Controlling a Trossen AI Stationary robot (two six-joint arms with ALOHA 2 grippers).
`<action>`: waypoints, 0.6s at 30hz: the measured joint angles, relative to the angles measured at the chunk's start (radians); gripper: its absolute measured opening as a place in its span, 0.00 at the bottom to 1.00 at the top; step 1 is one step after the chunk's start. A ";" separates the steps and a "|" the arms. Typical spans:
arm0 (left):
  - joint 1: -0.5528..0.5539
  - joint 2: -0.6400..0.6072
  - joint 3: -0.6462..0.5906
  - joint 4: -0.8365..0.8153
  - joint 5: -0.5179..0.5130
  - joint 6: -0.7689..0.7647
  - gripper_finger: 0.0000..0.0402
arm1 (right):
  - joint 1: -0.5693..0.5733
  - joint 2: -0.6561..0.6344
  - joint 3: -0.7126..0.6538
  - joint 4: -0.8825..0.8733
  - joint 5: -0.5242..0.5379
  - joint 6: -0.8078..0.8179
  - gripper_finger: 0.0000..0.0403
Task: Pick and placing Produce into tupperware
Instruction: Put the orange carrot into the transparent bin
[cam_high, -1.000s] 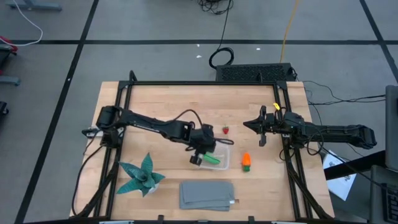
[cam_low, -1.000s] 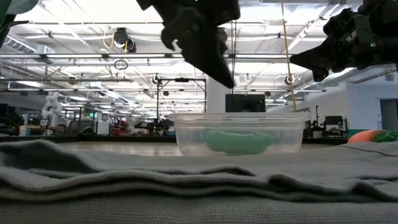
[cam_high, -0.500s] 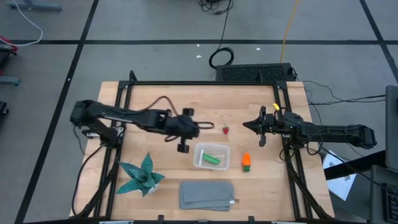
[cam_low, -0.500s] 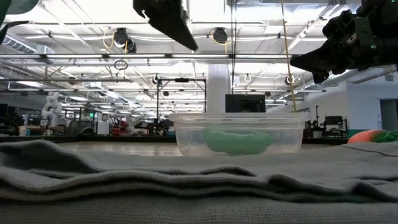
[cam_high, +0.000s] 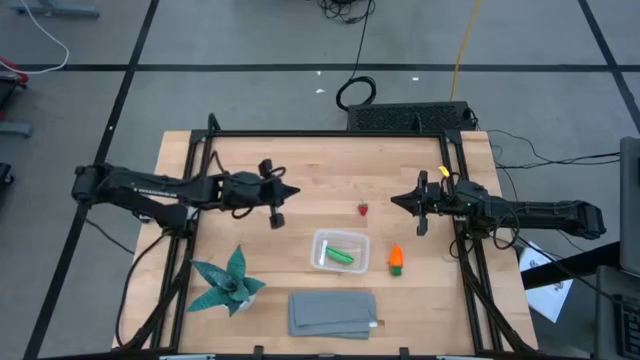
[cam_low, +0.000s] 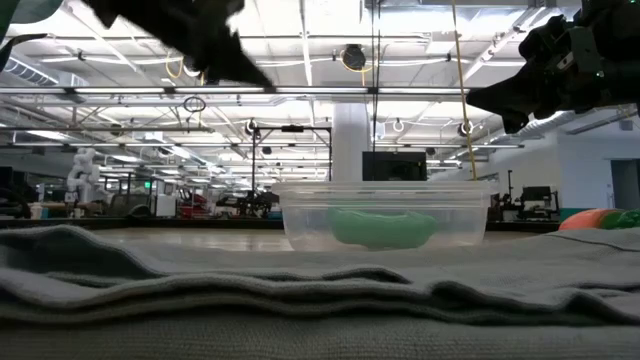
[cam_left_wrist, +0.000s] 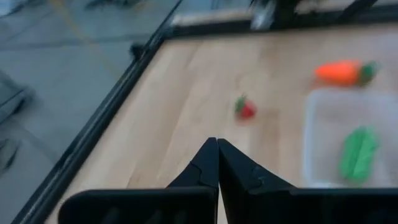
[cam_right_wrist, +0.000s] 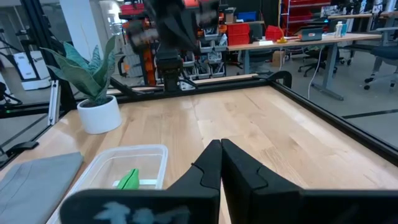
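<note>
Clear tupperware (cam_high: 341, 251) | holds green pod (cam_high: 342, 256) | strawberry (cam_high: 363, 209), carrot (cam_high: 396, 259) outside

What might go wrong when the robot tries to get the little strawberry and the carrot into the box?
The strawberry is tiny, so a shut end effector could knock it rolling rather than catch it. The carrot lies close beside the tupperware, so fingers reaching for it might bump the wall and shove the box with the green pod inside.

Two slender black jointed arms (cam_high: 150, 186), trailing black cables
</note>
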 joint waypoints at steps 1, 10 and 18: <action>0.003 -0.005 -0.031 0.025 -0.012 -0.002 0.00 | 0.000 0.000 0.000 0.000 0.000 0.000 0.00; 0.000 -0.187 -0.337 0.452 0.165 0.048 0.00 | 0.000 0.000 0.000 0.022 0.000 0.012 0.00; 0.001 -0.454 -0.515 0.398 0.118 0.039 0.00 | 0.000 0.000 0.000 0.025 0.000 -0.004 0.00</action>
